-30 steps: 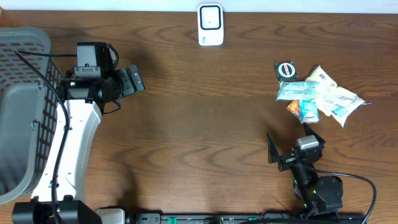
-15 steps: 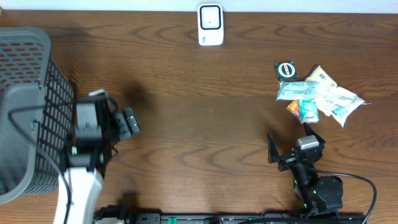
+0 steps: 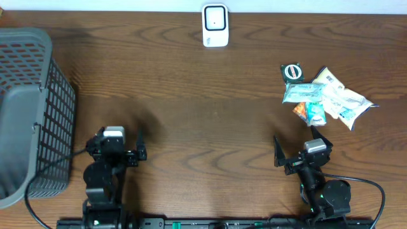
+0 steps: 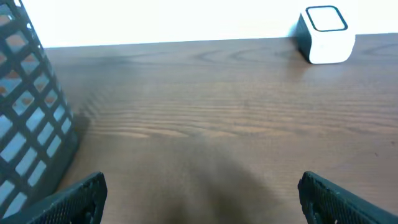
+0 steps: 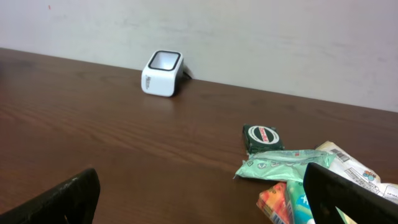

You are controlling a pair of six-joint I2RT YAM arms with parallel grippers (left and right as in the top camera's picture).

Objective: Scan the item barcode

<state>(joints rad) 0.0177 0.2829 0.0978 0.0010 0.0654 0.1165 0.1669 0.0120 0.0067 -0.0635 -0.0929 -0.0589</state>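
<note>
On the brown wooden table (image 3: 203, 121), at the far edge near the middle: white box-shaped plastic scanner (image 3: 215, 25). Along the left edge: grey plastic lattice basket (image 3: 57, 108). Far right: heap of overlapping crinkly snack packets (image 3: 340, 98), with a small dark square packet (image 3: 293, 71) at its far-left corner. Near left, right of the basket: left gripper (image 3: 116, 149). Near right, just before the heap: right gripper (image 3: 299, 149).

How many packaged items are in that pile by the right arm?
6 visible: dark packet farthest back, mint pouch beside it, white pack and white wrapper to the right, orange packet and teal packet at the near side. Overlap may hide more.
</note>
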